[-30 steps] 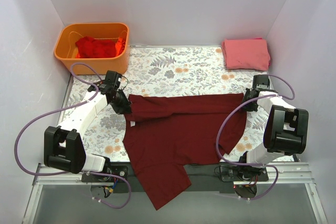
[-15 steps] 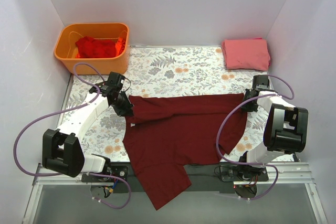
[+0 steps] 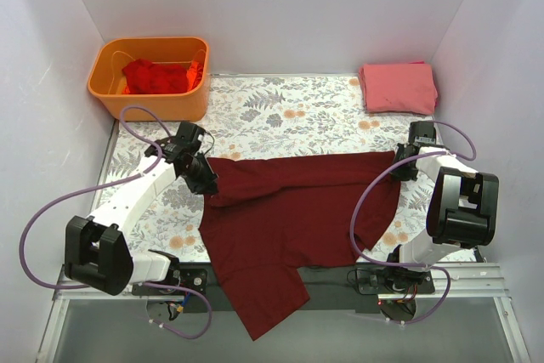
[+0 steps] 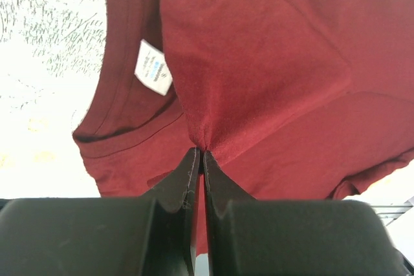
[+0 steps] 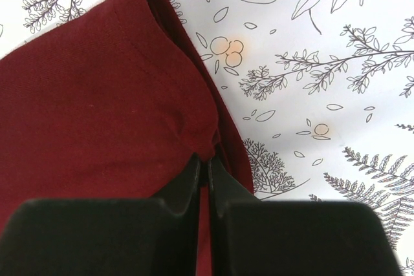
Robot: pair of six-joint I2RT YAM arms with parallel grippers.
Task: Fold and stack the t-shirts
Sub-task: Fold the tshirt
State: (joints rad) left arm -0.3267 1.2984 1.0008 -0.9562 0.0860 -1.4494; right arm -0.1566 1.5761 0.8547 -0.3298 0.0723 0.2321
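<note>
A dark maroon t-shirt [image 3: 289, 218] lies spread on the floral table cover, its lower part hanging over the near edge. My left gripper [image 3: 206, 183] is shut on a pinch of the shirt's left edge near the collar. In the left wrist view the left gripper [image 4: 199, 152] nips the maroon t-shirt [image 4: 272, 69] just below the white neck label [image 4: 153, 76]. My right gripper [image 3: 398, 164] is at the shirt's right edge. Seen from the right wrist, the right gripper [image 5: 207, 159] is closed on a fold of the maroon t-shirt [image 5: 97, 101], its jaws shut.
A folded salmon-pink t-shirt [image 3: 398, 88] lies at the back right corner. An orange bin [image 3: 110, 95] at the back left holds crumpled red t-shirts [image 3: 157, 76]. The floral table cover [image 3: 280, 116] shows bare behind the maroon shirt. White walls close three sides.
My left gripper has carried the shirt's collar edge a little nearer, and the neck label no longer shows from above. The right arm has stayed put.
</note>
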